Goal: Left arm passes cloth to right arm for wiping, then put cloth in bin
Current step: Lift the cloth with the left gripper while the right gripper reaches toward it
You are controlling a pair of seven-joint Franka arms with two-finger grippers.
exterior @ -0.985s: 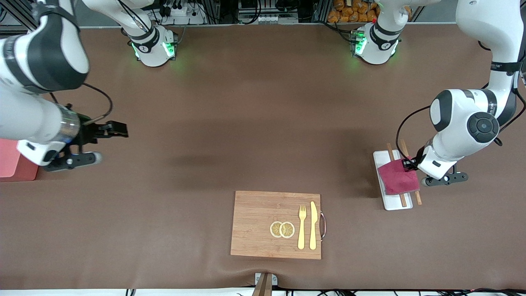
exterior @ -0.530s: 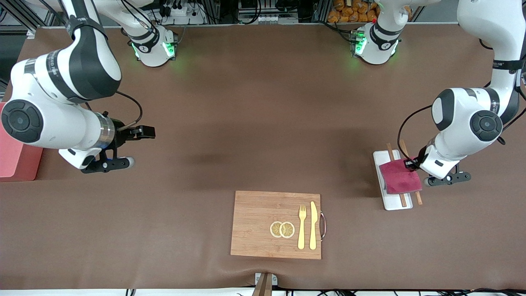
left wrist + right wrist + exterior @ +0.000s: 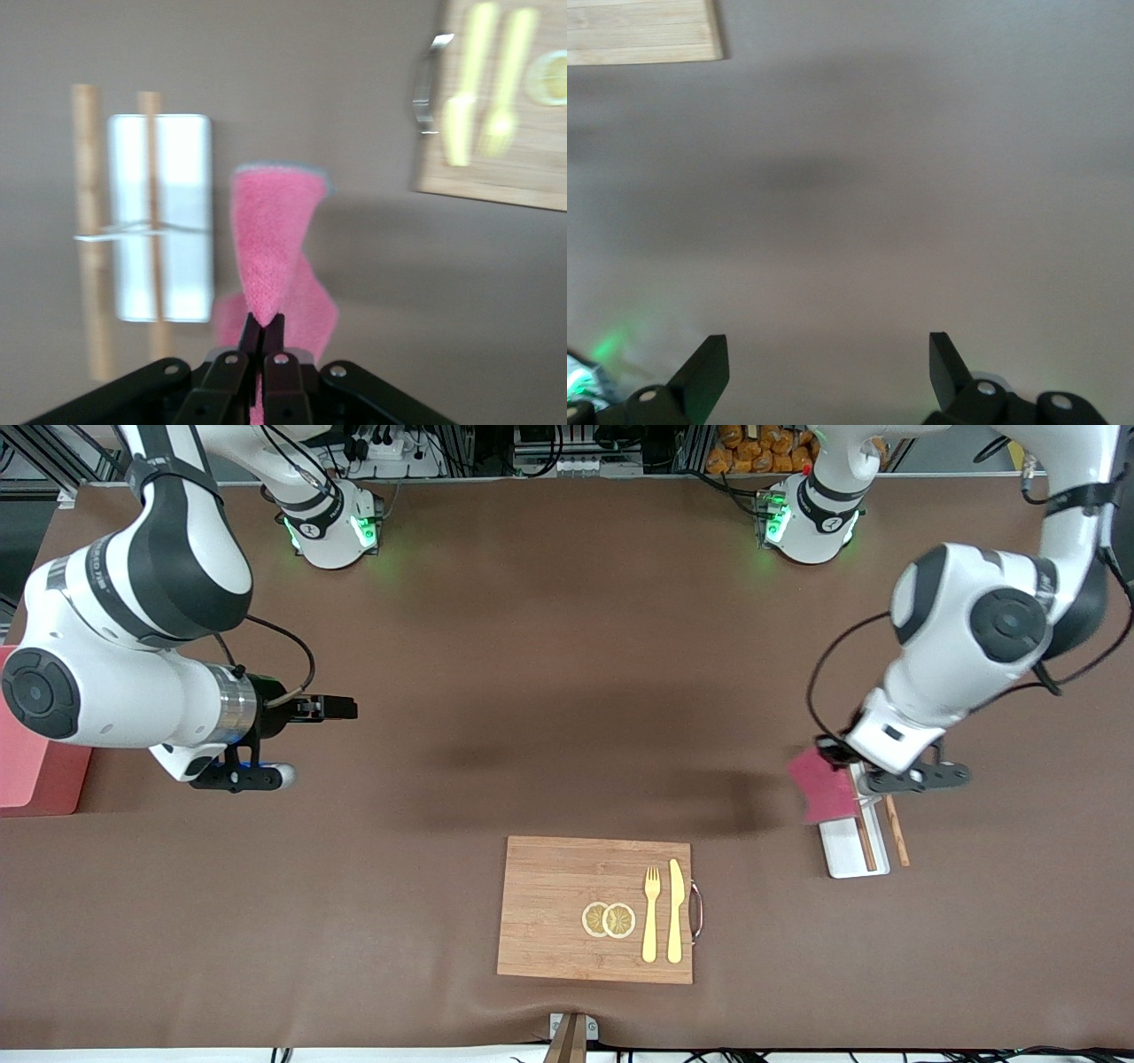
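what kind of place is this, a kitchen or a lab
Most likely a robotics lab staged as a dining table: two arm bases bolted along the brown table, cabling and equipment racks above it, and a cutting board with fork and knife.

The right gripper (image 3: 824, 367) is hanging over the bare brown table (image 3: 859, 195), its fingers (image 3: 709, 367) spread wide. A wooden board (image 3: 642, 31) is showing at one corner.

The brown table (image 3: 549, 691) holds a wooden board (image 3: 567, 895) between the two grippers, nearer to the camera. A white tray (image 3: 849, 841) lies just under the left gripper (image 3: 831, 755). A pink bin (image 3: 27, 753) sits by the right gripper (image 3: 341, 708).
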